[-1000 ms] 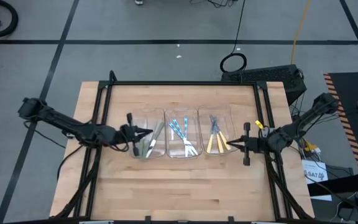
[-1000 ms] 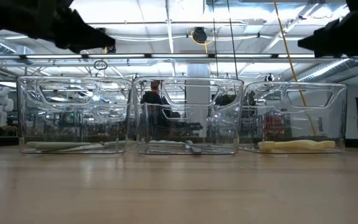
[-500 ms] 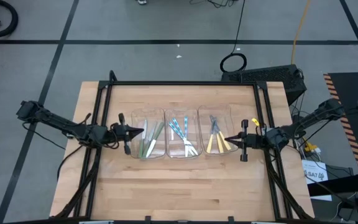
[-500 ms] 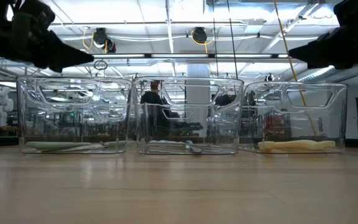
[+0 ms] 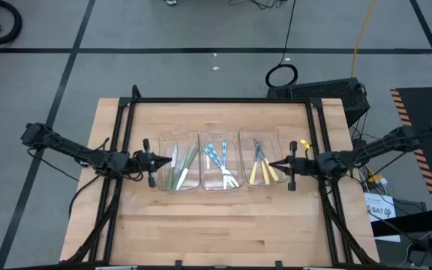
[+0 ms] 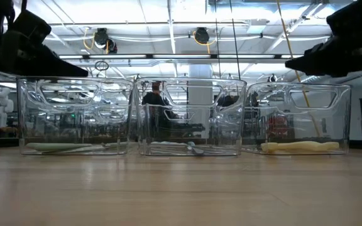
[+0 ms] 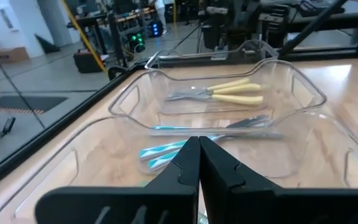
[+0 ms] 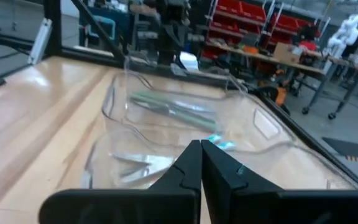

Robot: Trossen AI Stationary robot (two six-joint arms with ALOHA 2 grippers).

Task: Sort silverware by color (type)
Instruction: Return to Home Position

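Three clear bins stand in a row mid-table. The left bin (image 5: 178,134) holds green-handled silverware (image 5: 181,169), the middle bin (image 5: 218,133) holds light-blue-handled pieces (image 5: 216,156), and the right bin (image 5: 259,133) holds yellow-handled pieces (image 5: 261,172). All lie flat on the bin floors. My left gripper (image 5: 168,158) is shut and empty, above the left bin's left wall; its closed tips show in the left wrist view (image 7: 199,144). My right gripper (image 5: 271,166) is shut and empty, above the right bin's right side; its closed tips show in the right wrist view (image 8: 201,148).
A black frame rail (image 5: 220,100) runs round the table's far edge and sides. Bare wood (image 5: 216,225) lies between the bins and the near edge. A black box (image 5: 328,94) sits beyond the far right corner. A person (image 6: 153,100) stands in the room behind.
My left gripper has drawn back toward the table's left edge, from over the left bin's middle to its left wall, and has gone down a little. My right gripper has gone down and slightly toward the right bin. Both stay shut. The silverware has not moved.
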